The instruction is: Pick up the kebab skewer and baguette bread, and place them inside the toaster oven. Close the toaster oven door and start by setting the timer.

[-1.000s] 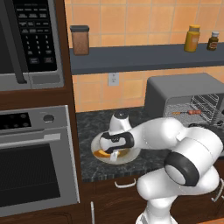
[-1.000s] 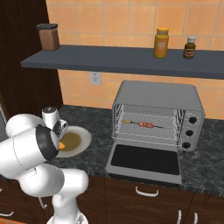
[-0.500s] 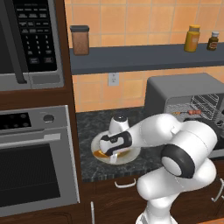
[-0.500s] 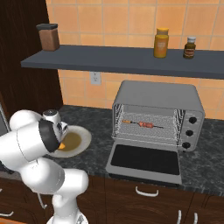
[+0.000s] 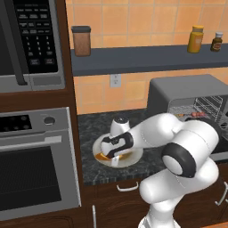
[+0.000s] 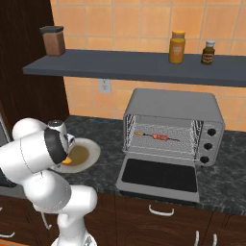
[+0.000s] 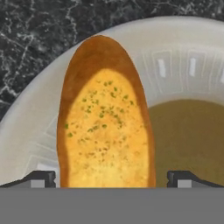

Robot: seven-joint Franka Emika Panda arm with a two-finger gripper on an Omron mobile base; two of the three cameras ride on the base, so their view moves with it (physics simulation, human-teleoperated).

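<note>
Hovering low over the plate (image 7: 26,131), the gripper (image 7: 107,178) spreads its jaws wide so the baguette bread (image 7: 105,127) lies between its fingertips (image 7: 41,178), ungrasped; well off to its side, the kebab skewer (image 6: 154,137) already rests inside the open toaster oven (image 6: 192,103).

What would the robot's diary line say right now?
hand: open, over bread | bread: on plate | skewer: in oven | door: open
</note>
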